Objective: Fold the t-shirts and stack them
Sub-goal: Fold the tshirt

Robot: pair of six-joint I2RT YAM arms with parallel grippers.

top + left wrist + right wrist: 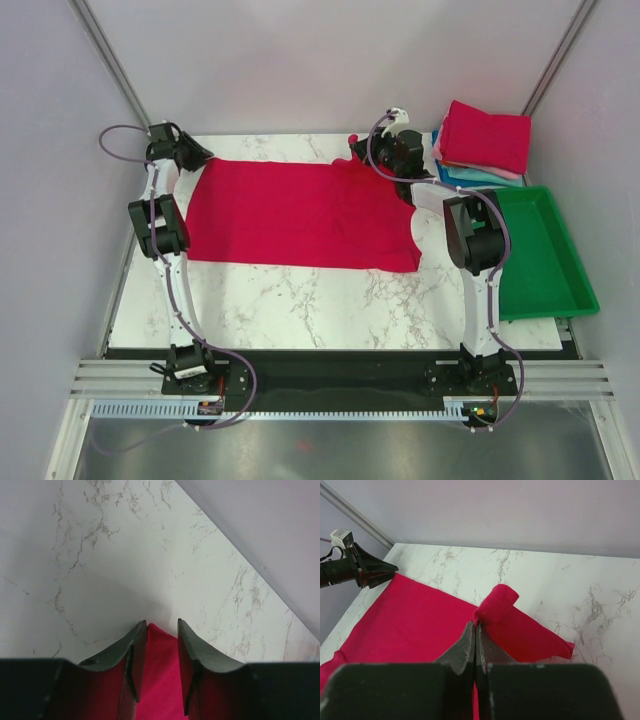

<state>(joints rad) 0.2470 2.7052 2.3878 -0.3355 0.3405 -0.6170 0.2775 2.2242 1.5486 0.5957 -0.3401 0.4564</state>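
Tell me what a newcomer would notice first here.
A red shirt lies spread flat across the table, the right end effector pinching its far right edge and the left end effector closing on its far left corner. A stack of folded shirts, red on top, sits at the far right, beyond a green tray.
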